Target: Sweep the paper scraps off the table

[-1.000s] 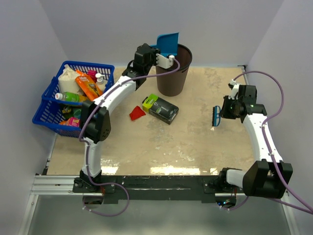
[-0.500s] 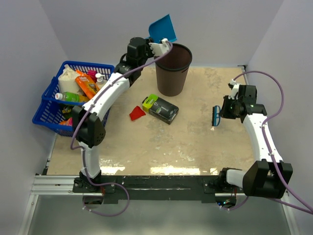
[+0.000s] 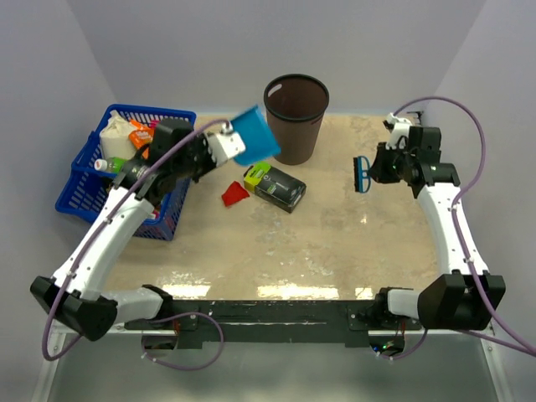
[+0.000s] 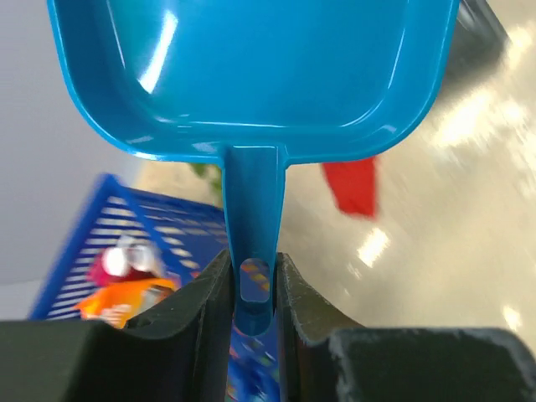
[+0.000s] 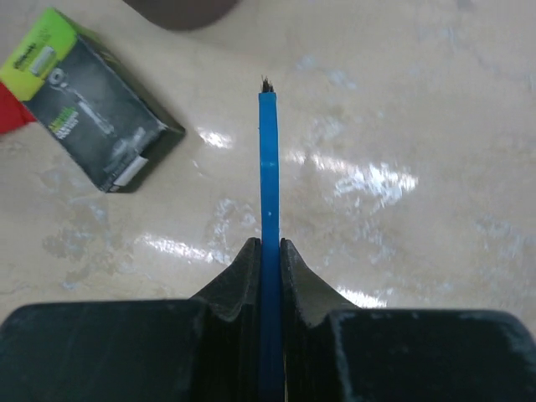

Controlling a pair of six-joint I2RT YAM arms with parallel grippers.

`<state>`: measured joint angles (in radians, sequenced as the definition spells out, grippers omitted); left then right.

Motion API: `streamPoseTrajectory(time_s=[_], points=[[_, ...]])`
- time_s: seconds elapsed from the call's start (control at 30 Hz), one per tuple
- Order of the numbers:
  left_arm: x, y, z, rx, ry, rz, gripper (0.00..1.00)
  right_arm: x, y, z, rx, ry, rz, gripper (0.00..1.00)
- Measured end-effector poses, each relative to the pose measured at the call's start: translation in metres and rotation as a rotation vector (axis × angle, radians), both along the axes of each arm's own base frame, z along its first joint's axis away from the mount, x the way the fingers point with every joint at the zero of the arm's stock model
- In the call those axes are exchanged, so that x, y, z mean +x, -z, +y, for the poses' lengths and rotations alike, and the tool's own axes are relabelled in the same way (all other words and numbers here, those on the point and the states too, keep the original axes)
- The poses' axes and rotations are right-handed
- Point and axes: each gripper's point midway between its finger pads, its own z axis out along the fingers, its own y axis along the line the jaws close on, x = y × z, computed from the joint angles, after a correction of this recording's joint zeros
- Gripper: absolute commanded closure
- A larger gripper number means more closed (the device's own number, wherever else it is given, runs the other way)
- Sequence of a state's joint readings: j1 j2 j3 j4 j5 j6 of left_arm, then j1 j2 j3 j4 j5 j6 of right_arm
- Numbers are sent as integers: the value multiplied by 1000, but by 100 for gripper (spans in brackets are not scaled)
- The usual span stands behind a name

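Note:
One red paper scrap (image 3: 235, 194) lies on the table (image 3: 335, 243), left of the black-and-lime box (image 3: 275, 186). It also shows in the left wrist view (image 4: 353, 186) and at the left edge of the right wrist view (image 5: 7, 113). My left gripper (image 3: 224, 143) is shut on the handle of the blue dustpan (image 3: 252, 136), held in the air above and behind the scrap; the pan (image 4: 251, 75) looks empty, with the jaws (image 4: 253, 266) clamping its handle. My right gripper (image 3: 376, 169) is shut on a blue brush (image 3: 362, 174), seen edge-on (image 5: 268, 184) above the table at the right.
A brown waste bin (image 3: 296, 117) stands at the back centre, right of the dustpan. A blue basket (image 3: 126, 172) full of packets and bottles sits at the left edge. The box (image 5: 92, 109) lies between the two grippers.
My left arm has swung the dustpan from above the bin down and to the left, over the table near the box. My right gripper has moved back with the brush.

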<state>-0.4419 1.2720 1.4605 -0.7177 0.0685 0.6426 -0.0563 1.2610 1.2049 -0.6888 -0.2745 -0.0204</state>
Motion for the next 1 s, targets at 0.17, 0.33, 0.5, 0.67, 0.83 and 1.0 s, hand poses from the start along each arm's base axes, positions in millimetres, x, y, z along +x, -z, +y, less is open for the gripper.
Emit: streamPoseTrajectory(time_s=[0.17,0.33,0.5,0.67,0.83,1.0], points=[[-74,100,21,188,153,308,100,18,-37,68,-44,-255,-116,100],[-130,164,44,309,237,553,100,12,-60,150,-26,-538,-188,100],[-166,211,60,374,271,710,100,28,-75,205,4,-658,-228,100],[-191,251,73,412,279,806,96,61,-79,259,17,-686,-261,100],[-206,279,86,453,279,841,96,100,-75,328,54,-653,-305,100],[-215,288,96,476,274,806,97,130,-45,392,69,-604,-338,100]])
